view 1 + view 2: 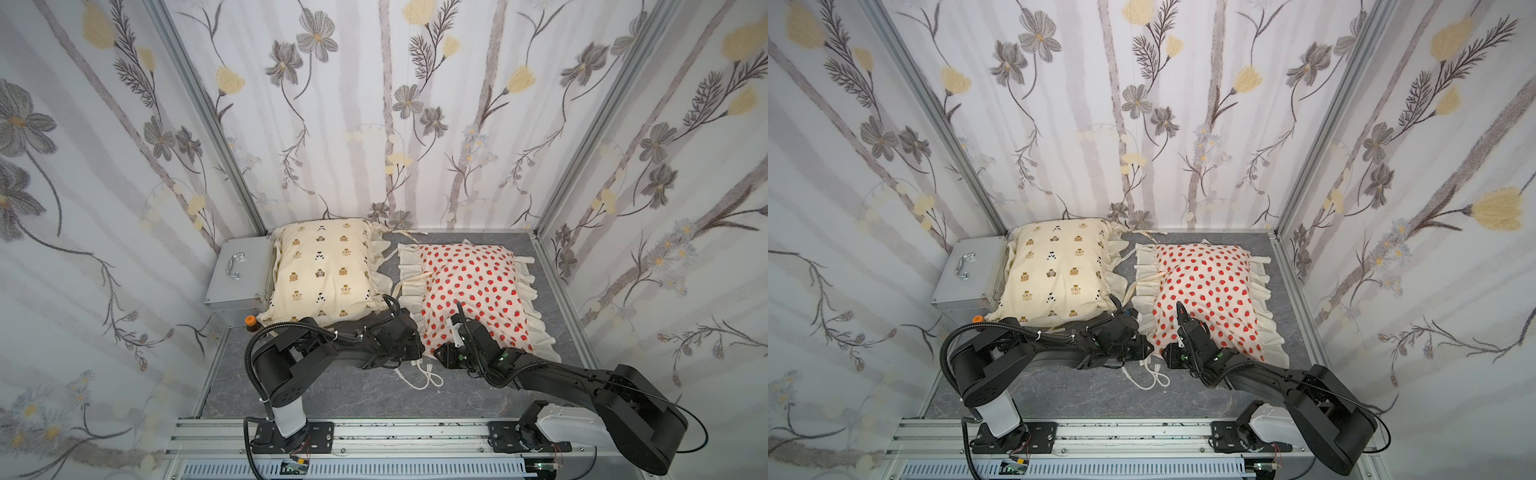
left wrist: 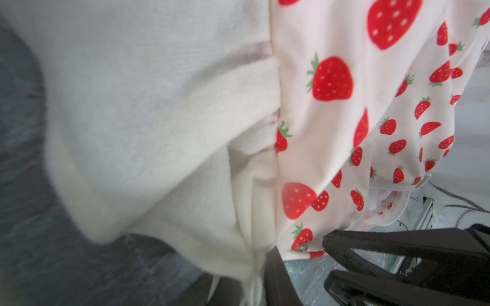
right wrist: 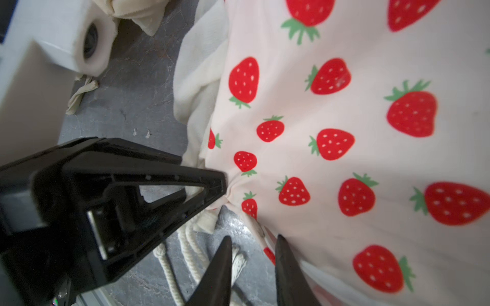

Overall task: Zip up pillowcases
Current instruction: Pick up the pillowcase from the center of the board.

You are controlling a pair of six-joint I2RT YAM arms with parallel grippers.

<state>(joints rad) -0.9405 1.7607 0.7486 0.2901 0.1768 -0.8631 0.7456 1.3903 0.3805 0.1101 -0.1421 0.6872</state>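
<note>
1. Two stuffed pillowcases lie on a grey marbled bench [image 1: 332, 395], boxed in by floral-papered walls [image 1: 415, 124].
2. The bear pillowcase [image 1: 324, 270] sits in the bench's far left corner. Its left edge laps onto a grey metal case [image 1: 237, 274] with a handle on its lid.
3. The strawberry pillowcase [image 1: 473, 282] lies just beside it on the far right part of the bench. Its cream ruffle [image 1: 536, 328] spreads toward the right edge and its ties trail loose.
4. Both arms reach to the strawberry pillowcase's near left corner, around the middle of the bench.
5. The left gripper [image 3: 225, 185] has its jaws clenched on that corner. In the right wrist view the printed cloth gathers into creases at their tips, and in the left wrist view a fold of cream ruffle runs down between them.
6. The right gripper [image 3: 253, 246] has its jaws released and standing apart. The pillowcase's near edge passes between the two tips without being pinched.
7. A looped cream cord [image 1: 424, 376] lies on the bench just below the two grippers, toward the near edge.
8. A small orange-capped bottle [image 1: 249, 322] stands at the metal case's near corner.
9. The state of the zip cannot be told.
</note>
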